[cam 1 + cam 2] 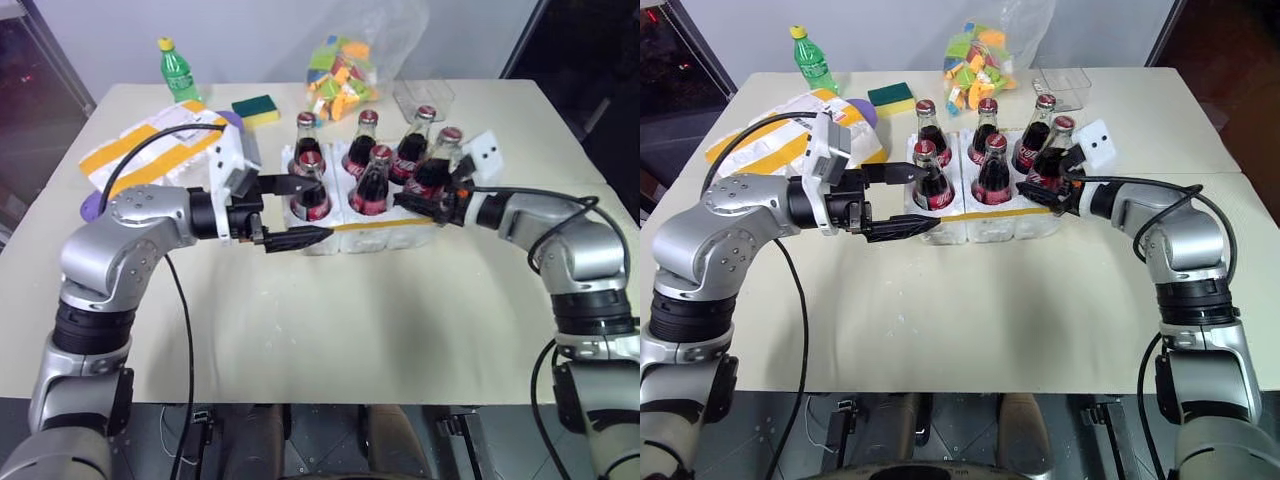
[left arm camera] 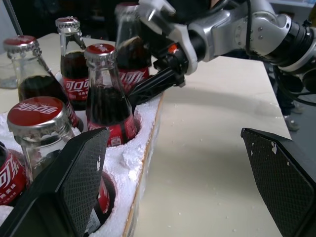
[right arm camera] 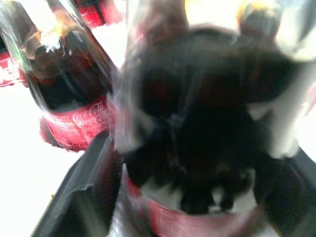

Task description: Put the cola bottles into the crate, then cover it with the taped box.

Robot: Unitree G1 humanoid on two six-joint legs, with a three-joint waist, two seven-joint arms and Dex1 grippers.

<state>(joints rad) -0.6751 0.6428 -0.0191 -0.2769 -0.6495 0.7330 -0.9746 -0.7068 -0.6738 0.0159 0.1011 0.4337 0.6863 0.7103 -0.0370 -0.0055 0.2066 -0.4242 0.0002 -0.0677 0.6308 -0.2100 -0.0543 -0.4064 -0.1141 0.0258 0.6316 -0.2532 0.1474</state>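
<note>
Six cola bottles stand in the low white crate (image 1: 372,241) at mid table. My left gripper (image 1: 322,208) hangs open at the crate's front left corner, level and pointing right. One finger is at the near left side of the front left cola bottle (image 1: 311,196) and the other in front of the crate wall, holding nothing. My right gripper (image 1: 424,205) reaches in from the right with its jaws open on either side of the front right cola bottle (image 1: 434,168), low on its body; that bottle leans slightly. The taped box (image 1: 150,148), with wide yellow bands, lies at the back left behind my left arm.
A green plastic bottle (image 1: 178,70), a yellow-green sponge (image 1: 256,108), a clear bag of coloured pieces (image 1: 345,68) and a clear plastic cup (image 1: 424,95) sit along the table's far side. A purple object (image 1: 90,206) pokes out beside the taped box.
</note>
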